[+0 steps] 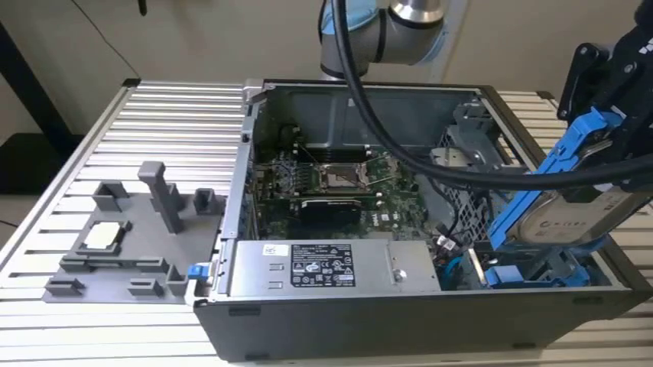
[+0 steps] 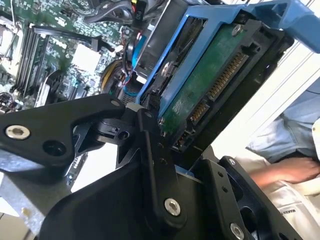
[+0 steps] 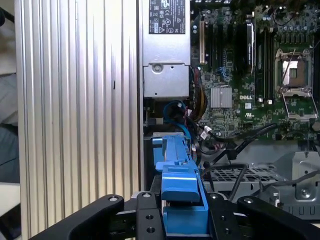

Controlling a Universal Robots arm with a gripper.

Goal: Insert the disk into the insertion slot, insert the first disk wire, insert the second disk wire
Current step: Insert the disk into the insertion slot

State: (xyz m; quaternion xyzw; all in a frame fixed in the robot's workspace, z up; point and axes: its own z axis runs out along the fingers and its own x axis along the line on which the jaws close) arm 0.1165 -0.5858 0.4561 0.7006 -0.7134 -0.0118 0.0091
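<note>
Right of the board (image 1: pixel 337 187), the disk (image 1: pixel 571 218) is being held tilted over the slot (image 1: pixel 522 277) at the near right of the case (image 1: pixel 306 329), the end of its carrier (image 1: pixel 556 167) being clamped by the gripper (image 3: pixel 184 212); it is being judged heavy, stiff, shock-sensitive, best taken by that blue carrier
</note>
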